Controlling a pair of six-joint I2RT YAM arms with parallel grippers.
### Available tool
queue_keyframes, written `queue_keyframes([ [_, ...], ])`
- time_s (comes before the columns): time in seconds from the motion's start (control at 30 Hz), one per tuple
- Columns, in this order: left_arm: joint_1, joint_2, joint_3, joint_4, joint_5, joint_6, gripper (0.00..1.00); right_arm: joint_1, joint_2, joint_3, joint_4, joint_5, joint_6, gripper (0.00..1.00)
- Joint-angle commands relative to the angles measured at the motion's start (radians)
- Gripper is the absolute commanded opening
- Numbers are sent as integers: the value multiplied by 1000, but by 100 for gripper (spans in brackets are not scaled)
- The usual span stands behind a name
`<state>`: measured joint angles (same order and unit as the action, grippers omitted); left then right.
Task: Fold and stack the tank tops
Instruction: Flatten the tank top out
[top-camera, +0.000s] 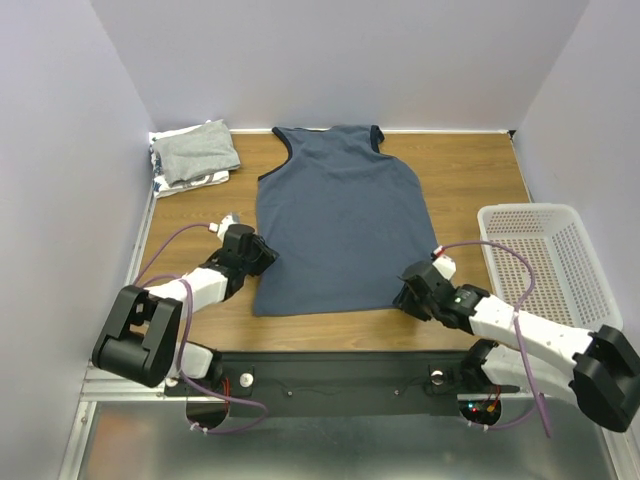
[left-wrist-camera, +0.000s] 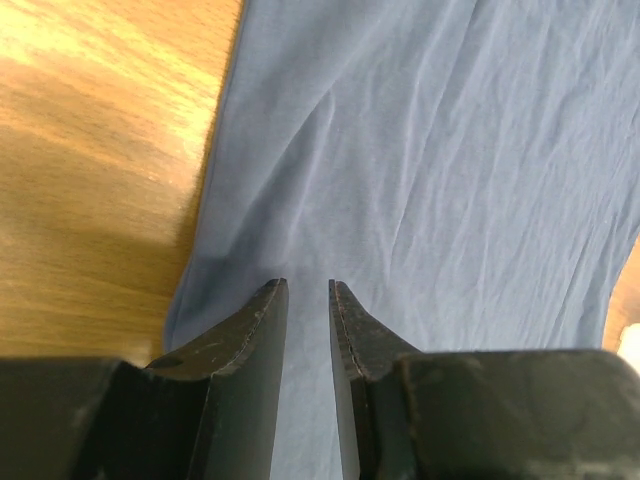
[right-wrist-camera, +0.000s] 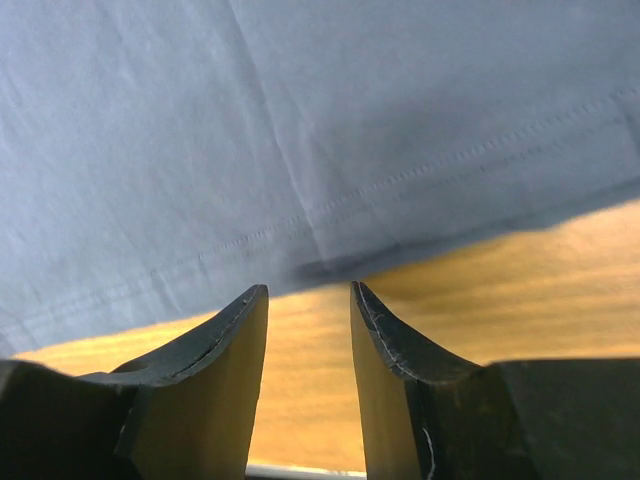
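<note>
1. The blue tank top (top-camera: 340, 215) lies flat in the middle of the surface (top-camera: 470, 170), with its neck toward the back wall. Only a plain face shows.
2. In the back left corner a folded grey top (top-camera: 200, 148) rests on a black-and-white patterned one (top-camera: 185, 183). The patterned one shows only as a strip along the pile's near and left sides, so its shape cannot be made out.
3. The left wrist view cuts off most of the blue top, showing only a wrinkled stretch with an edge at the left and another at the right. The left jaws stand a little apart above the cloth, just inside the left edge, and cloth shows through the gap. Whether the tips touch the cloth cannot be told.
4. The right jaws are spread with nothing between them and bare wood showing in the gap. Their tips sit just short of the bottom hem, near the top's right corner. The hem casts a thin shadow there.
5. A white basket (top-camera: 530, 208) stands at the right edge of the surface, apart from the blue top. The right arm (top-camera: 520, 325) crosses in front of its near corner and hides it.
6. Bare wood shows on both sides of the blue top: a broad patch on the left, up to the pile, and a band on the right, up to the basket.
7. Between the hem and the near edge of the surface only a narrow strip remains. Only the right arm reaches in there.
</note>
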<state>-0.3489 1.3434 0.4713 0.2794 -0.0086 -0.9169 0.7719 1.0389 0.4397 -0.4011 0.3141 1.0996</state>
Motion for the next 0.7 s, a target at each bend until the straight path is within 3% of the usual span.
queue_keyframes([
  [0.0, -10, -53, -23, -8, 4, -11, 34, 0, -77, -6, -77, -19, 14, 45],
  [0.17, -10, -142, 3, -69, 1, -1, 36, 1, -57, 24, -87, -89, -18, 45],
  [0.27, 11, -173, 120, -158, -88, 55, 42, 12, -59, 77, -91, -83, -40, 45],
  [0.37, 92, -159, 197, -169, -79, 92, 45, 32, -16, 178, -78, -70, -72, 45],
  [0.47, 168, -64, 289, -132, -25, 131, 45, 73, 126, 302, -13, -60, -107, 46],
  [0.67, 182, 193, 483, -132, 93, 231, 41, 176, 479, 530, 83, -50, -171, 46],
])
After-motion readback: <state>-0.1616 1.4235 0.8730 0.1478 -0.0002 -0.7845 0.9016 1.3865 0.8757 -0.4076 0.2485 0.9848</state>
